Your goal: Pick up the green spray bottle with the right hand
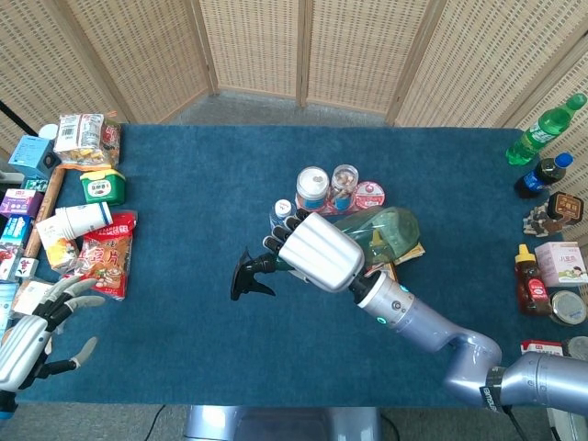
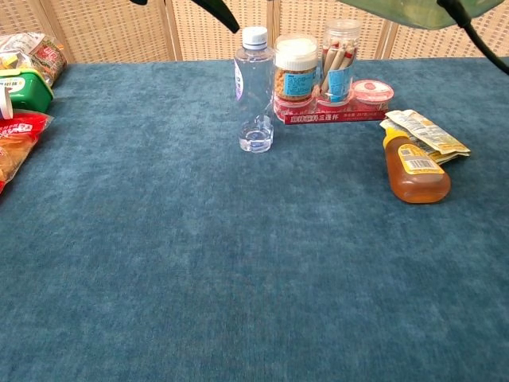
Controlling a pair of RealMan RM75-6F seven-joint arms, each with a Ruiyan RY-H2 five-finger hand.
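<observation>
Green spray bottle (image 1: 381, 230): held lying sideways in the right hand (image 1: 317, 251), fingers wrapped round its neck, black trigger head pointing left, body clear above the blue table (image 1: 184, 211). Judged lifted; pickup essentially done, only a steady hold left. Beneath it: orange sauce bottle (image 2: 413, 167), small water bottle (image 2: 254, 79). Left hand (image 1: 32, 331): fingers spread, holding nothing, at table's near-left edge.

Head view overhead, wide; chest view low, close; shared: water bottle (image 1: 282, 213).

Woven rattan folding screen (image 1: 303, 50) behind a blue-carpeted table (image 1: 184, 230).
</observation>
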